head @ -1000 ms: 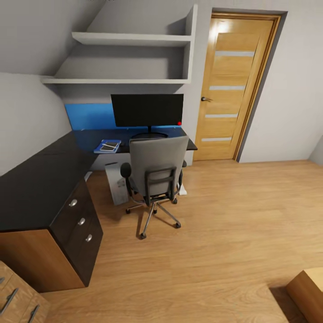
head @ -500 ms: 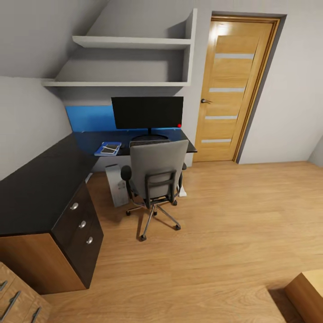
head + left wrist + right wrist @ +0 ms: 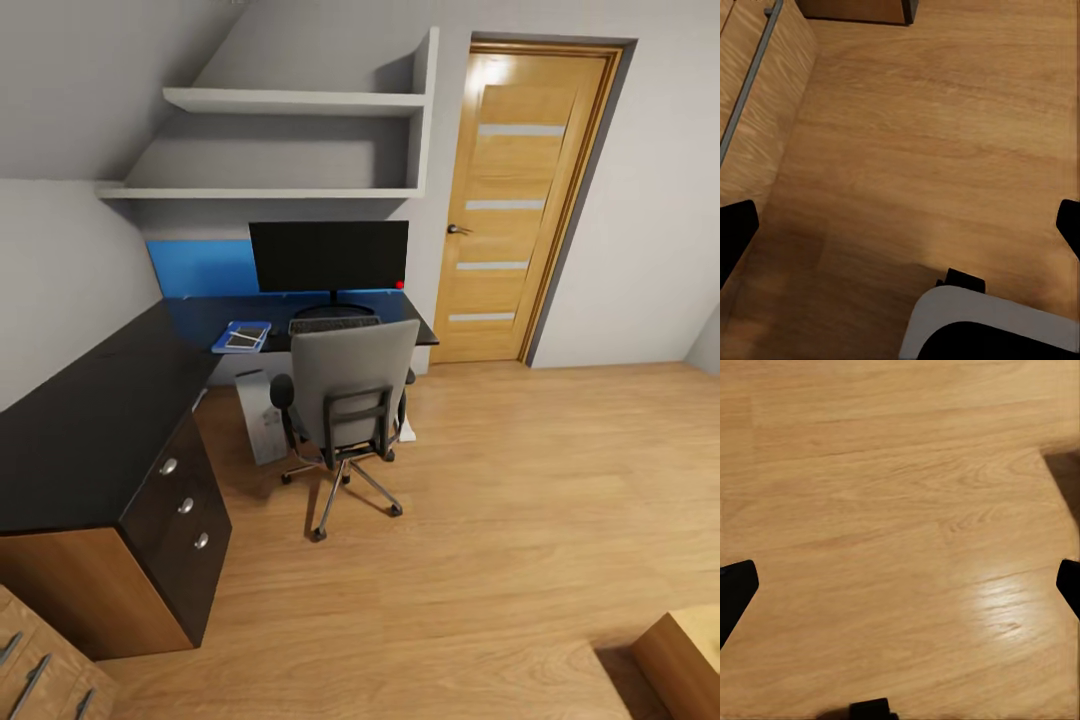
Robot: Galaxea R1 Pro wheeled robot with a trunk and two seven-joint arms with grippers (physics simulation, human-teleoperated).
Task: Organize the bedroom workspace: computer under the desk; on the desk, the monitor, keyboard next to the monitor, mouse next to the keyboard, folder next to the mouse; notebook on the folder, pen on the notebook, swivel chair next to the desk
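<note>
Progress looks nearly complete, judging from the head view. The monitor (image 3: pixel 329 256) stands on the black tabletop (image 3: pixel 90 410), and the keyboard (image 3: pixel 333 325) lies just in front of its stand. The computer (image 3: pixel 258 413) sits on the floor under the tabletop, beside the swivel chair (image 3: pixel 347 400), which is close against the tabletop edge with its back turned to the camera. The blue folder (image 3: pixel 241 337) lies on the tabletop to the side of the keyboard, with the grey notebook (image 3: pixel 243 338) on top of it. A pale thin line on the notebook may be the pen, but it is too small to be sure. The mouse I cannot find; the gap between folder and keyboard is too small and dark to read.

Both wrist views look down at the wooden floor (image 3: pixel 900 510). The left gripper (image 3: pixel 900 225) has its fingers (image 3: pixel 735 232) spread wide and empty, and the right gripper (image 3: pixel 900 585) is the same, wide and holding nothing.

I judge that what is left is mostly to confirm the mouse and the pen.
</note>
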